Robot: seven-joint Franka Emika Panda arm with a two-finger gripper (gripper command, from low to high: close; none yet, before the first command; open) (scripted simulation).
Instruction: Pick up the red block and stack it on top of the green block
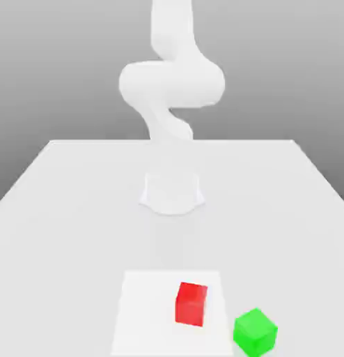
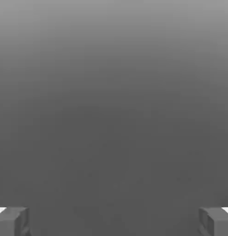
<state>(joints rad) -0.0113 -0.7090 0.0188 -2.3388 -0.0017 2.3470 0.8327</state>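
Note:
The red block point(image 1: 191, 303) stands on the white table point(image 1: 63, 209) near its front edge, on a brighter square patch point(image 1: 143, 314). Just off that patch, toward the exterior view's right and a little nearer the front, sits the green block point(image 1: 255, 332), a small gap apart from the red one. In the hand view my gripper point(image 2: 114, 221) is open: its two grey fingertips point(image 2: 12, 221) stand far apart with nothing between them, against a plain grey backdrop. The white arm point(image 1: 171, 84) rises from its base behind the blocks and runs out of the picture above.
The arm's round base point(image 1: 172, 192) sits at the table's middle, behind the blocks. Bare table surface lies on both sides of the base and to the left of the bright patch.

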